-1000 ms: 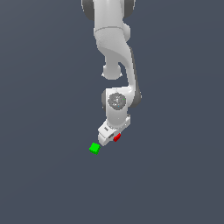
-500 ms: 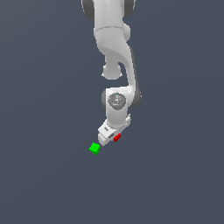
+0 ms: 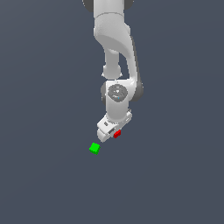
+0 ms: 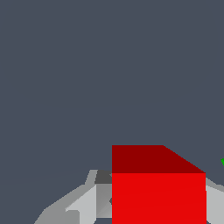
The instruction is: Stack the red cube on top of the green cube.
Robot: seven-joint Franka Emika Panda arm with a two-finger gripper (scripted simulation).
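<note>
The red cube [image 3: 117, 134] sits between the fingers of my white gripper [image 3: 113, 134], which is shut on it, low over the grey floor. In the wrist view the red cube [image 4: 158, 192] fills the gap of the gripper [image 4: 153, 208], with a grey finger [image 4: 83, 203] close against one side. The green cube [image 3: 94, 148] lies on the floor, apart from the gripper, toward the exterior view's left and a little nearer the camera. Only a green sliver [image 4: 222, 161] of it shows at the edge of the wrist view.
The plain dark grey floor [image 3: 175, 175] surrounds the cubes. The arm's white links [image 3: 117, 94] rise above the gripper. No other objects show.
The gripper and the red cube have shifted very slightly upward in the exterior view. The green cube has not moved.
</note>
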